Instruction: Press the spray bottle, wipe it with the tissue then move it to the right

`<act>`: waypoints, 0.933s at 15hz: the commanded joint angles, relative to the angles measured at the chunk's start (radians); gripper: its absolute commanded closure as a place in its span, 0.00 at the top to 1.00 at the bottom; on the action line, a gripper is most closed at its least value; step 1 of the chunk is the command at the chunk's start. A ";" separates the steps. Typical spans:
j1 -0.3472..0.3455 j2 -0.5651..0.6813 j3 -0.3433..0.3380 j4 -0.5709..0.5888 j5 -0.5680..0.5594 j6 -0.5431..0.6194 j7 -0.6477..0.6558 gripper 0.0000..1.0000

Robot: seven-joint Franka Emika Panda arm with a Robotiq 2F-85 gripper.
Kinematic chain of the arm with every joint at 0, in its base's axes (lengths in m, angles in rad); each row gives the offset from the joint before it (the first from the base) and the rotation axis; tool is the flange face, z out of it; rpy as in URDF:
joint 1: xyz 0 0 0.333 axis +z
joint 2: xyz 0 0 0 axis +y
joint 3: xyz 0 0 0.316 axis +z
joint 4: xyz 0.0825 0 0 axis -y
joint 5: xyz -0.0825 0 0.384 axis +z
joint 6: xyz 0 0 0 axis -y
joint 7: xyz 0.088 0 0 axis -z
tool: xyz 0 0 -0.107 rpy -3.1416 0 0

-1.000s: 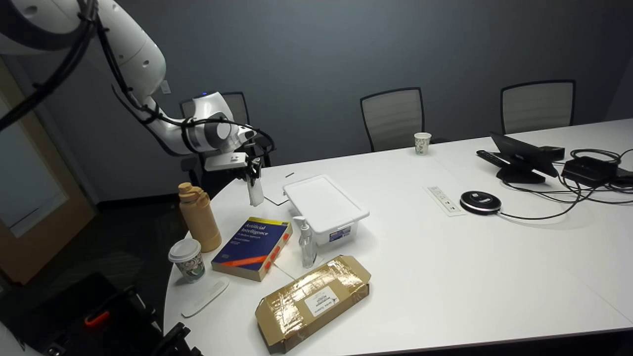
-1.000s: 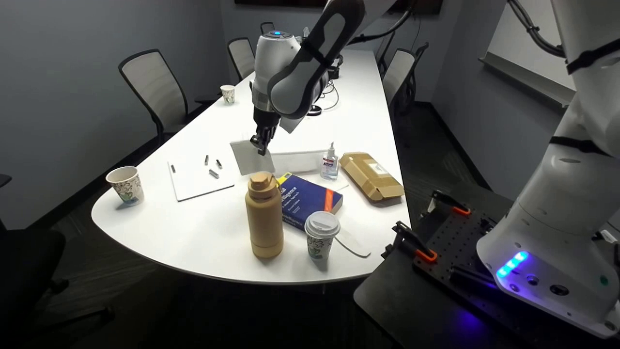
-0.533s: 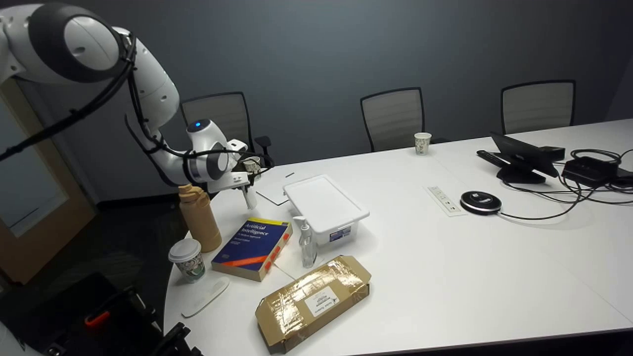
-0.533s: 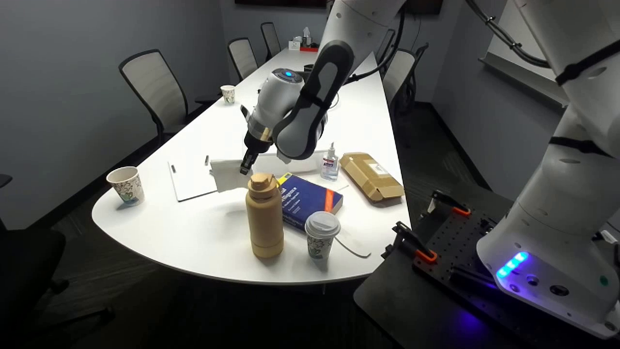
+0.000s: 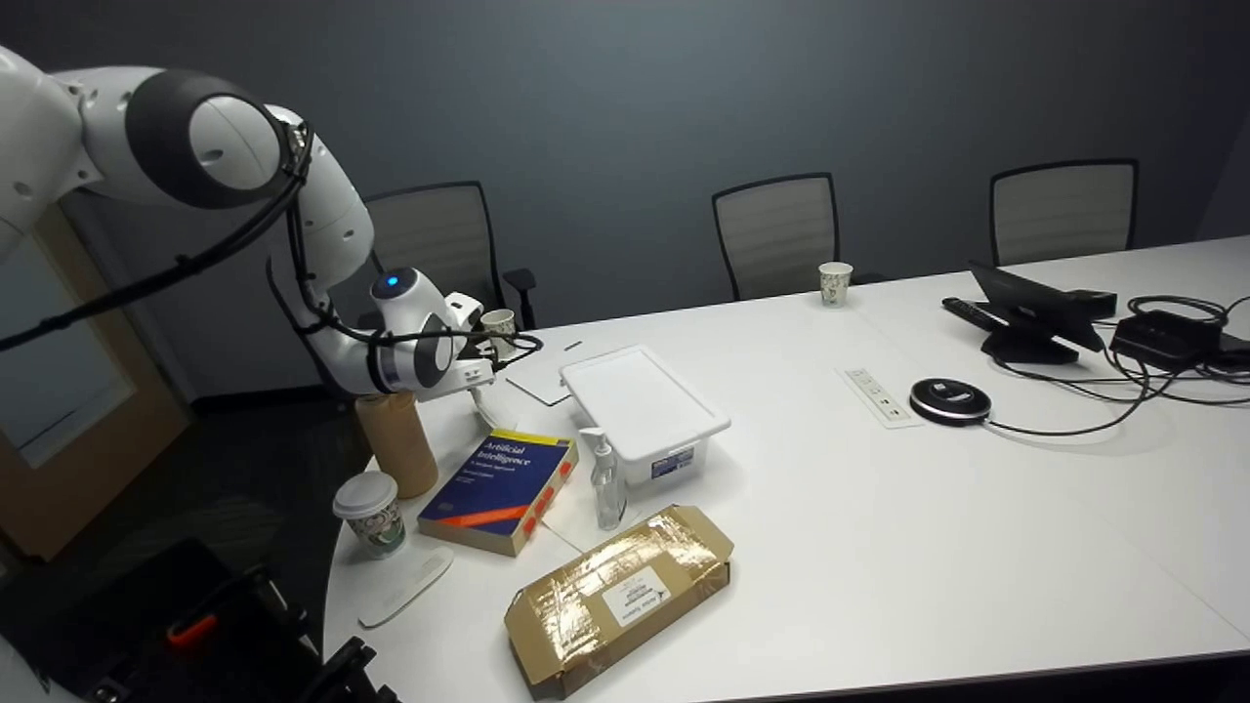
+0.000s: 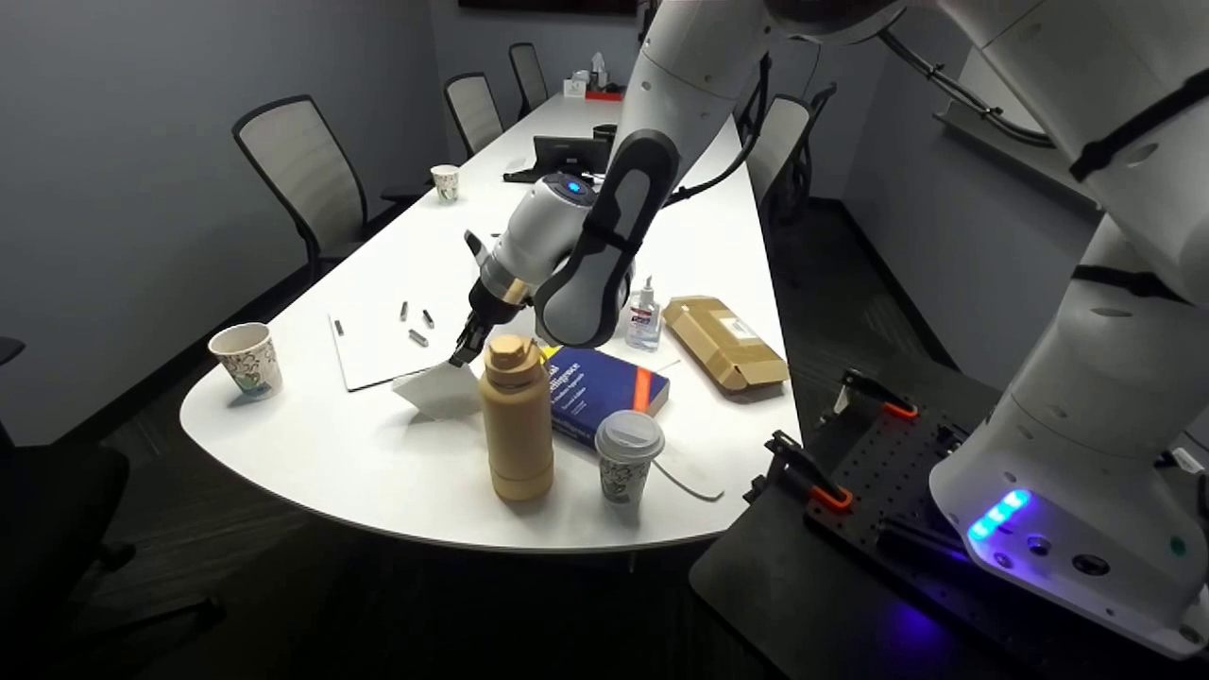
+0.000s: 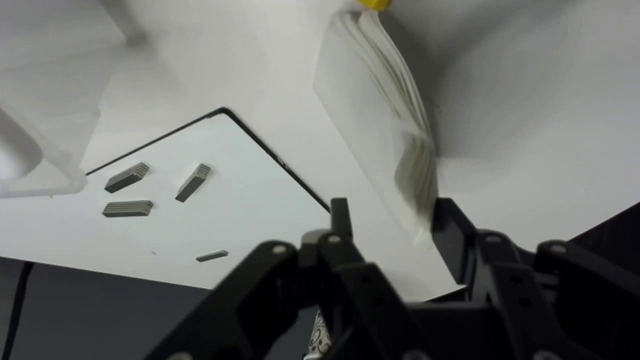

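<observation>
The spray bottle (image 5: 607,486), a small clear pump bottle, stands upright beside the lidded container; it also shows in an exterior view (image 6: 644,323), with a label. It is out of the wrist view. The folded white tissue (image 7: 365,110) is at the table surface, bent and tilted, beyond my fingertips; it shows in both exterior views (image 5: 496,405) (image 6: 438,389). My gripper (image 7: 392,217) is open, with its jaws well apart. The tissue's near end is by the right finger (image 7: 452,240); I cannot tell if they touch. My gripper is low, behind the tan bottle in an exterior view (image 6: 461,357).
A tan bottle (image 6: 518,425), lidded paper cup (image 6: 626,463) and blue book (image 6: 604,392) stand close by. A white-lidded container (image 5: 645,400) and cardboard box (image 5: 620,596) flank the spray bottle. A whiteboard (image 7: 240,200) with small dark blocks and an open cup (image 6: 247,361) are near.
My gripper has moved down and toward the rounded table end, carrying the tissue from the air to the table surface. The jaws now stand open. The spray bottle has not moved.
</observation>
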 commanded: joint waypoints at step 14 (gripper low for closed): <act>-0.267 -0.334 -0.026 0.045 0.297 -0.738 0.083 1.00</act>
